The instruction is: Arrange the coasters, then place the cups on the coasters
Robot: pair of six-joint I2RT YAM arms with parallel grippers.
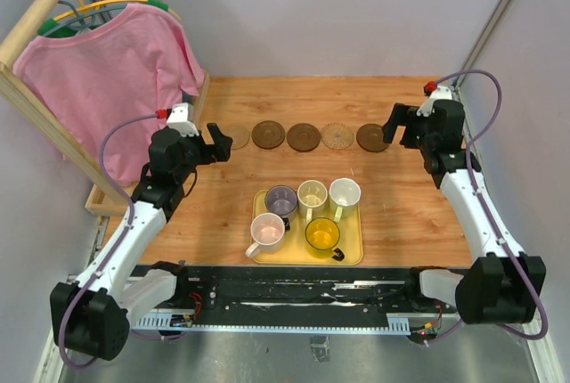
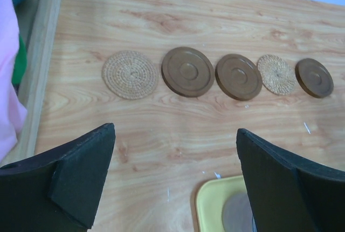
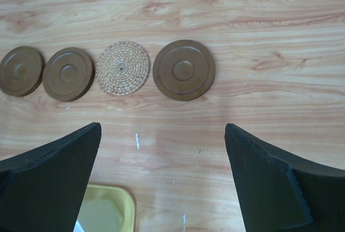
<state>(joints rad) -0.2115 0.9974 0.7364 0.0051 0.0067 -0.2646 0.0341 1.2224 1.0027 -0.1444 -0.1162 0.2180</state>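
Your left gripper [image 2: 175,135] stands wide open with nothing between its fingers, and so does your right gripper [image 3: 163,132]; neither one touches anything. The five coasters [image 2: 238,76] lie flat in a single row across the far half of the tabletop [image 1: 401,214], running parallel to its far edge. Reading from the left end of that row, you have a tan coaster [image 1: 236,136], a dark coaster [image 1: 268,134], a second dark coaster [image 1: 303,137], a second tan coaster [image 1: 337,136] and a third dark coaster [image 1: 371,137]. They sit close side by side; whether the second tan one touches its neighbours you cannot tell. Your left gripper hangs over the wood at the left end of the row, just beside the first tan disc, and your right gripper hangs at the right end, just beside the last dark disc.

The cups are all on the yellow tray [image 1: 298,256], which sits near the middle of the tabletop's near edge, well apart from the row. On the tray's far side you have the purple-grey cup [image 1: 281,199], the cream cup [image 1: 313,194] and the whitish cup [image 1: 345,192], left to right. On its near side are the pink cup [image 1: 267,232] and the yellow cup [image 1: 322,234]. All five stand upright, mouths up, and none is on a coaster yet.

Off the far left corner, a pink shirt [image 1: 116,71] hangs on a wooden rack [image 1: 36,107]
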